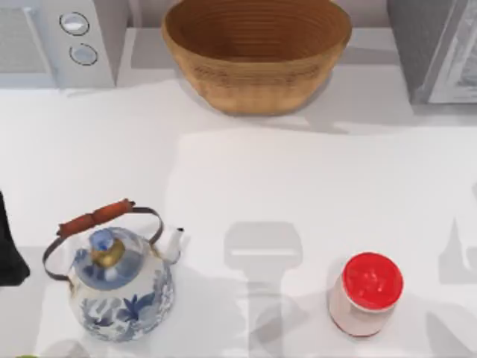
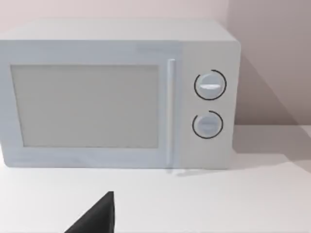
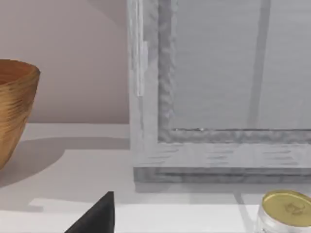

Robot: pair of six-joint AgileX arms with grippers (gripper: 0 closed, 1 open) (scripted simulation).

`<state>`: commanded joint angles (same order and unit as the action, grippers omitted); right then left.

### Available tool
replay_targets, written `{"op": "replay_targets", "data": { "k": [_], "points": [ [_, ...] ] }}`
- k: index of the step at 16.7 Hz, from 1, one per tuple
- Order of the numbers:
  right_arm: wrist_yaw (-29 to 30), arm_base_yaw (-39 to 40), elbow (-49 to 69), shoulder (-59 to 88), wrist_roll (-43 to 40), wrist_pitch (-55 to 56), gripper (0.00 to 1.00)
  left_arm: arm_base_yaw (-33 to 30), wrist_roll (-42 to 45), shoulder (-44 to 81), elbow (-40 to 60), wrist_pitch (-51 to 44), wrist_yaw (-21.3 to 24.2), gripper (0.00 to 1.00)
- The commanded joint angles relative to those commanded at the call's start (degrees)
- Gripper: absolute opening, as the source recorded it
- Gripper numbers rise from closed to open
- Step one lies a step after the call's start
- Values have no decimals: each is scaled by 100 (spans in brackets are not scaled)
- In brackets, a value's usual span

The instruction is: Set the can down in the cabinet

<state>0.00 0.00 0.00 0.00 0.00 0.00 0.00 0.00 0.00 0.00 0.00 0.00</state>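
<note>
The can [image 1: 365,294], a small upright cylinder with a glossy red top and pale pinkish sides, stands on the white table near the front edge, right of centre. The grey cabinet [image 1: 436,52] stands at the back right corner, and its framed front [image 3: 218,145] faces the right wrist camera. A dark tip of my right gripper [image 3: 97,217] juts into the right wrist view, well away from the cabinet. A dark tip of my left gripper [image 2: 97,218] shows in the left wrist view, and a dark part of my left arm [image 1: 9,250] sits at the table's left edge. Nothing touches the can.
A blue-and-white floral kettle [image 1: 119,280] with a red-grip handle stands at the front left. A woven basket [image 1: 257,52] sits at the back centre, a pale microwave [image 1: 63,41] at the back left. A gold-lidded jar [image 3: 286,209] stands in front of the cabinet.
</note>
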Motion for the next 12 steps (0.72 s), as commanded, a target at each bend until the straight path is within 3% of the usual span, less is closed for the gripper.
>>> {"op": "replay_targets", "data": {
  "k": [6, 12],
  "points": [
    [-187, -197, 182, 592, 25, 575, 100, 0, 0, 0, 0, 0, 0, 100],
    [-896, -793, 993, 3237, -145, 3119, 100, 0, 0, 0, 0, 0, 0, 100]
  ]
}}
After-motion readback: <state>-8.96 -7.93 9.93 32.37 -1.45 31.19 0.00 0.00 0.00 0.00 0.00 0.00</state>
